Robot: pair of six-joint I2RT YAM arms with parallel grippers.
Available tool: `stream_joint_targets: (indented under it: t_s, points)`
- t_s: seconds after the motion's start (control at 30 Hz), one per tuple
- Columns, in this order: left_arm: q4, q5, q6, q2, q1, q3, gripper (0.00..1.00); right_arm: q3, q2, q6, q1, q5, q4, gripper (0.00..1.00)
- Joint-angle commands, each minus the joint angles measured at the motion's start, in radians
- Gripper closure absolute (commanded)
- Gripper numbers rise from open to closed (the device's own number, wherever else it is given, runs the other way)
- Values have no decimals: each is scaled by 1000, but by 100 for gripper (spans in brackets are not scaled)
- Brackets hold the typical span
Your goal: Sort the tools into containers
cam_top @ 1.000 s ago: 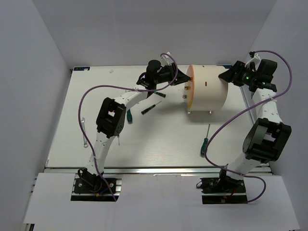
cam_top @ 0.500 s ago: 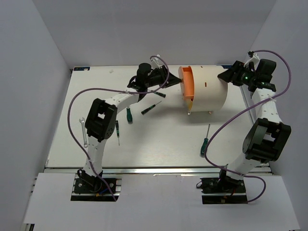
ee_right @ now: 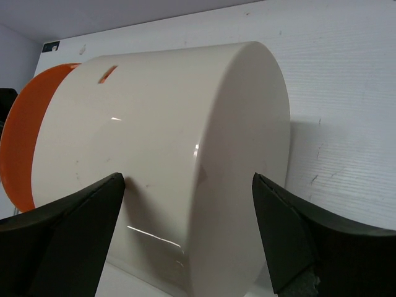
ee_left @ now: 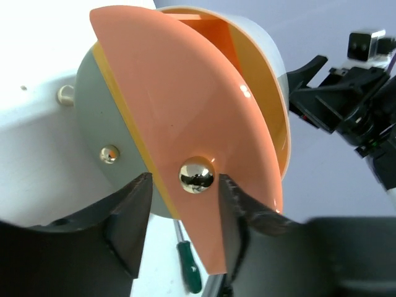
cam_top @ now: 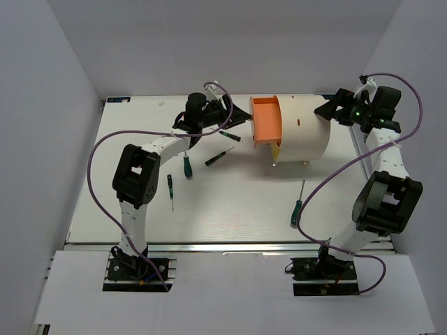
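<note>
The white drum [cam_top: 304, 132] stands at the back of the table. Its orange drawer [cam_top: 265, 120] is pulled out to the left. My left gripper [cam_top: 239, 118] is at the drawer's front; in the left wrist view its jaws [ee_left: 184, 185] stand open on either side of the brass knob [ee_left: 197, 175], with a gap on the left side. The grey-green drawer [ee_left: 102, 117] stays in the drum. My right gripper [cam_top: 327, 110] is open and straddles the drum's rear edge [ee_right: 204, 142]. Screwdrivers lie at the left [cam_top: 186, 165], [cam_top: 170, 187], [cam_top: 218, 156] and one [cam_top: 298, 204] in front of the drum. The wrench is hidden.
Another screwdriver [cam_top: 232, 137] lies under my left wrist, and the green handle [ee_left: 189, 267] of the one in front of the drum shows below the drawer. White walls enclose the table on three sides. Purple cables loop over both arms.
My left gripper has moved left and the orange drawer has slid further out of the drum with it. The left arm now covers the spot where the wrench lay. The right arm has not moved.
</note>
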Motion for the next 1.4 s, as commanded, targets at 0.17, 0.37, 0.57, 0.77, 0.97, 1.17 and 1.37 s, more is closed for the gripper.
stream_joint_targets:
  t_s: [0.17, 0.37, 0.57, 0.77, 0.97, 1.17, 1.37]
  points:
    - [-74, -4, 42, -49, 10, 52, 29, 33, -24, -64, -8, -19, -24, 11]
    - [-171, -111, 107, -154, 78, 11, 29, 105, -41, -128, -66, -28, -107, 11]
    - [-399, -261, 230, -279, 159, -5, 37, 191, -51, -268, -146, -90, -245, 11]
    - [-730, -503, 429, -422, 185, -15, 76, 142, -150, -589, -172, -200, -288, 11]
    - [-1141, -711, 517, -523, 185, -106, 67, 188, -222, -843, -41, -228, -346, 27]
    - [-1226, -769, 462, -615, 181, -316, 35, 234, -213, -833, 364, -75, -386, 62]
    - [-1174, -815, 436, -628, 136, -423, 31, 300, -97, -684, 640, -29, -379, 61]
